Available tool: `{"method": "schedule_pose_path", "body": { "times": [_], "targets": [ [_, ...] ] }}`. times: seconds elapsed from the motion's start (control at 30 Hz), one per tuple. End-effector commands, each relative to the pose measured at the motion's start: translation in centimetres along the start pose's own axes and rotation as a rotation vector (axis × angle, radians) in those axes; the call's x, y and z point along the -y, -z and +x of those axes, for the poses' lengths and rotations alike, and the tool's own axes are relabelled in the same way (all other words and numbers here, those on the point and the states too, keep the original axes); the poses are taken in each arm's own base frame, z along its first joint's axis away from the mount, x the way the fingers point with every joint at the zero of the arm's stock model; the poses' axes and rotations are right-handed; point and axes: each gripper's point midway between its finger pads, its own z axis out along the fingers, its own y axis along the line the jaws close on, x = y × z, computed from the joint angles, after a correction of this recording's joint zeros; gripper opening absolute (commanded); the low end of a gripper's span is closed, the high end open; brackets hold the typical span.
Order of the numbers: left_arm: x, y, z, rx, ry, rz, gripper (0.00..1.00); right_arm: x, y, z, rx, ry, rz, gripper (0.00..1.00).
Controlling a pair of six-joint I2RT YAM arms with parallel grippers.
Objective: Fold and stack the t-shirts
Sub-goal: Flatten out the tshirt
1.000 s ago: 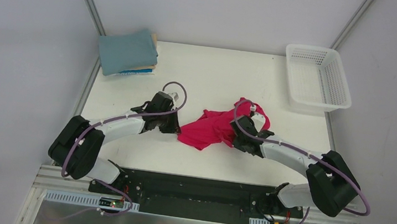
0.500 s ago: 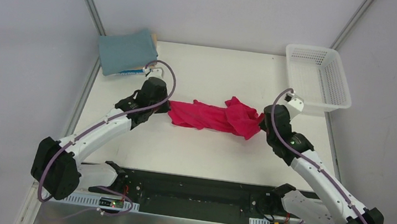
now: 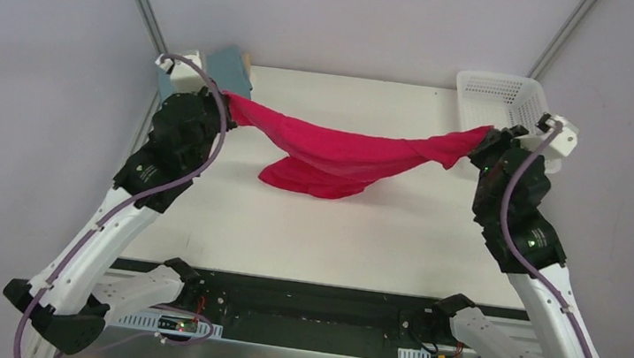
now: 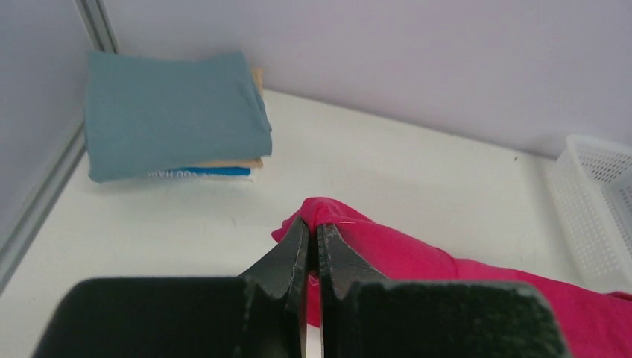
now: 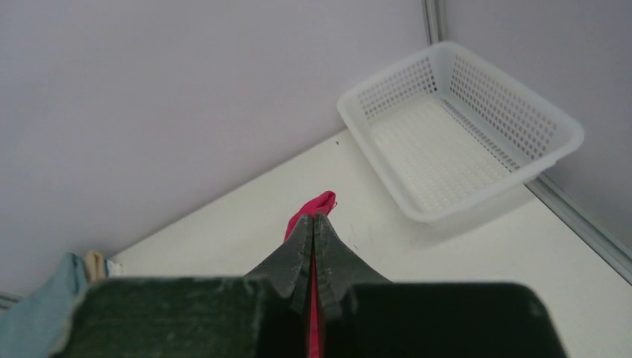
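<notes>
**A:** Where are we holding the crimson-pink t-shirt (image 3: 338, 155)?

**B:** We are holding it up in the air over the table (image 3: 378, 239), one end in each gripper. Our left gripper (image 4: 313, 224) is pinching the left end, its jaws closed to a sliver on a fold of cloth. Our right gripper (image 5: 314, 220) is clamping the right end just as tightly.

**A:** Which way is it lying?

**B:** Its long axis is running left to right, straight from one gripper to the other. The middle is sagging and a bunched flap is hanging below. We are not able to tell whether that flap is touching the table.

**A:** What are we judging the lay-down to turn on?

**B:** The cloth is hanging below and inward of both grippers, so we are expecting to lower them together. Neither is nearer to the shirt, since each is gripping its own end. For stacking, our left gripper is the nearer one, because the folded pile (image 4: 175, 112) is sitting at the far left corner just beyond it.

**A:** What are we counting?

**B:** We are counting one pink shirt and three folded ones, teal-grey on top with tan and blue edges showing beneath. There is also one white mesh basket (image 5: 488, 190) at the far right, and both of our two grippers are occupied.
</notes>
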Motion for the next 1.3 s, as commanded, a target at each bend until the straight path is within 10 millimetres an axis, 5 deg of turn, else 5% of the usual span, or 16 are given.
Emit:
{"method": "schedule_pose_path", "body": {
  "times": [0.0,0.3,0.53,0.7,0.83,1.0,1.13,1.27],
  "targets": [
    [-2.4,4.2,-7.4,0.186,0.015,-0.029,0.0,-1.5,2.0,-7.3,0.134,-0.07,-0.095,0.0],
    [-0.1,13.5,-16.4,0.382,0.091,0.323,0.0,-4.5,8.3,-17.3,0.264,-0.216,-0.389,0.0],
    [1.0,19.6,-21.1,0.485,0.102,0.52,0.0,-5.0,13.7,-23.4,0.335,-0.283,-0.562,0.0],
    [0.5,20.0,-22.1,0.504,0.113,0.503,0.0,-4.9,13.7,-23.8,0.329,-0.271,-0.549,0.0],
    [1.1,16.8,-20.9,0.446,0.099,0.432,0.0,-5.2,11.1,-22.0,0.299,-0.226,-0.471,0.0],
    [-0.4,8.0,-16.2,0.298,0.043,0.097,0.0,-5.3,4.2,-17.0,0.247,-0.084,-0.236,0.0],
    [-4.0,0.2,-9.1,0.148,-0.073,-0.305,0.0,-4.8,-3.2,-8.2,0.14,0.076,-0.027,0.0],
    [-6.2,-9.1,1.9,-0.148,-0.067,-0.36,0.0,-4.6,-11.4,2.6,-0.076,0.064,-0.011,0.0]
  ]
}}
